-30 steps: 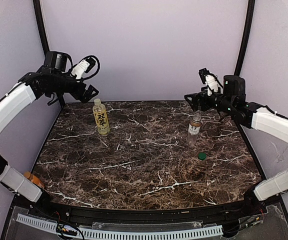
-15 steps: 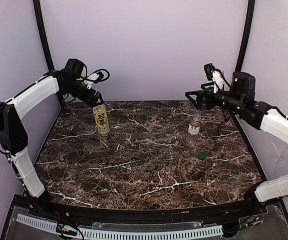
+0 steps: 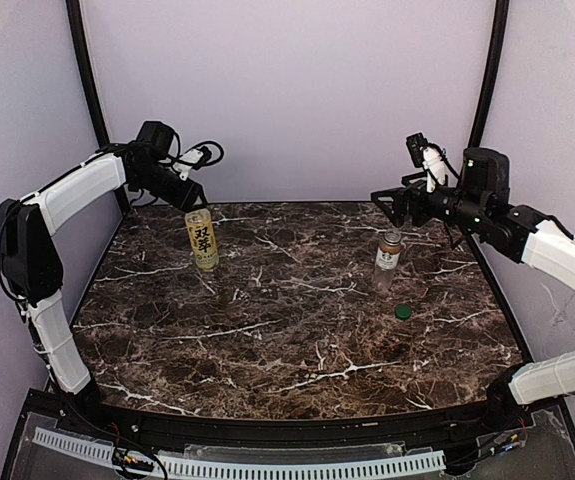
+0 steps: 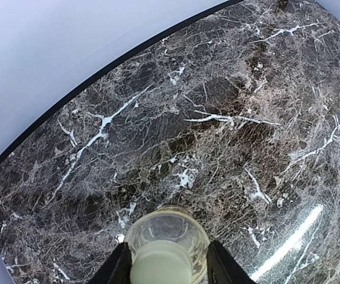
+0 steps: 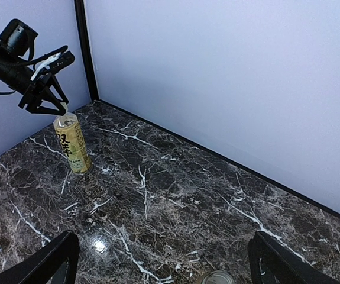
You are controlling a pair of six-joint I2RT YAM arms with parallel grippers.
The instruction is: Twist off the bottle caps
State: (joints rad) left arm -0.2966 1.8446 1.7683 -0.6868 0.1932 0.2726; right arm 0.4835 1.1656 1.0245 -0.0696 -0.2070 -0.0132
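The tall yellow-labelled bottle (image 3: 203,241) stands upright at the back left. My left gripper (image 3: 194,204) sits over its top. In the left wrist view its two fingers (image 4: 120,267) flank the pale cream cap (image 4: 161,267), and a thin gap shows on the right side. The short clear bottle (image 3: 388,258) stands at the back right. My right gripper (image 3: 383,206) hangs open and empty above and behind it. In the right wrist view only the short bottle's top (image 5: 217,278) shows. A dark green cap (image 3: 403,311) lies loose on the table in front of that bottle.
The dark marble table (image 3: 287,340) carries only these things. Pale walls close off the back and sides, with black posts (image 3: 85,60) in the back corners. The yellow-labelled bottle (image 5: 72,145) and my left gripper (image 5: 44,100) show at the right wrist view's far left.
My left arm has swung in and down onto the yellow-labelled bottle's top. Its jaws have narrowed round the cap. The right arm has barely moved.
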